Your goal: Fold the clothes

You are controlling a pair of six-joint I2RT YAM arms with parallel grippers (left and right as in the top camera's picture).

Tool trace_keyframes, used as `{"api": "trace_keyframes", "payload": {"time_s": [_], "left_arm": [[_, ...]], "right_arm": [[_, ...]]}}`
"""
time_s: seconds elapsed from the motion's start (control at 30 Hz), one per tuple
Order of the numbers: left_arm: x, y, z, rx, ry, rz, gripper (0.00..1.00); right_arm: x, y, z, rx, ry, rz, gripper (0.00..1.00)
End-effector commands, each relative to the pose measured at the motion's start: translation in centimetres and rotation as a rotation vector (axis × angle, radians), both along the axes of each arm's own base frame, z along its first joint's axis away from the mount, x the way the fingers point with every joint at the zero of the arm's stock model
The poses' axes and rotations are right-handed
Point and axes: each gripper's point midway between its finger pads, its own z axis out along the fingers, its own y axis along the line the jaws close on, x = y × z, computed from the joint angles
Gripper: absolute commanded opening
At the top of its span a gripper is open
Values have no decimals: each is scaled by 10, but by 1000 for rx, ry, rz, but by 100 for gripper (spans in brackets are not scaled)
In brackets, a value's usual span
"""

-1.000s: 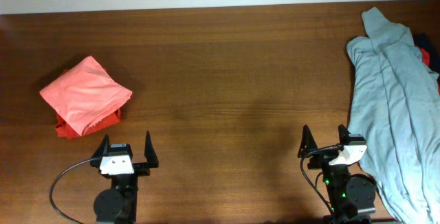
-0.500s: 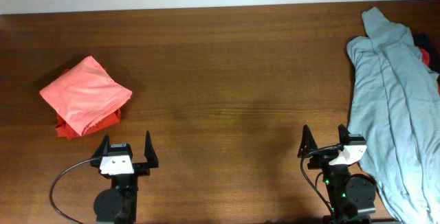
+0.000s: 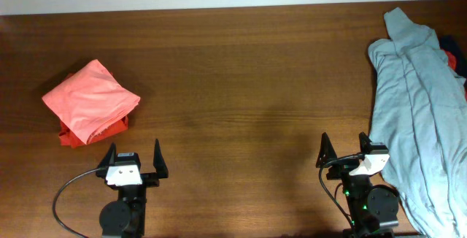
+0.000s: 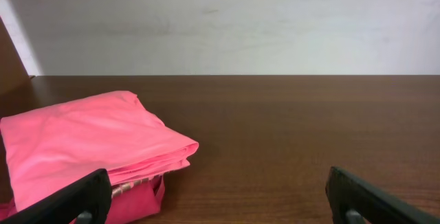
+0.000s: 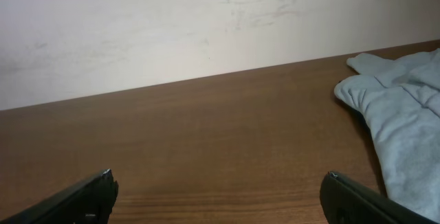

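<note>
The clothes (image 3: 91,99), a salmon-pink top, lie as a folded, diamond-shaped bundle at the left of the table; the left wrist view shows the bundle (image 4: 82,141) ahead and to the left. My left gripper (image 3: 134,150) rests near the front edge, just right of and nearer than the bundle, open and empty (image 4: 216,183). Its left finger (image 4: 75,200) overlaps the fabric in the left wrist view. My right gripper (image 3: 344,141) sits at the front right, open with only bare wood between its fingers (image 5: 218,179).
A darker red garment (image 3: 69,137) peeks out under the pink bundle (image 4: 141,196). A pale grey-blue garment (image 3: 412,99) lies spread along the right side, close to the right gripper (image 5: 405,121). More dark and red cloth (image 3: 454,52) shows at the far right edge. Brown wooden table (image 3: 248,85).
</note>
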Motion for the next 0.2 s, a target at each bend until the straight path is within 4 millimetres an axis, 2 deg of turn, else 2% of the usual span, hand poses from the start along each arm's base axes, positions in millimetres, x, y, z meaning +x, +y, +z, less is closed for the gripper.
{"api": "trace_keyframes", "payload": {"time_s": [0.0, 0.17], "left_arm": [[0, 4, 0, 5, -5, 20, 99], [0, 4, 0, 5, -5, 20, 99]], "right_arm": [[0, -3, -2, -10, 3, -11, 99], [0, -3, -2, -10, 3, -11, 99]]}}
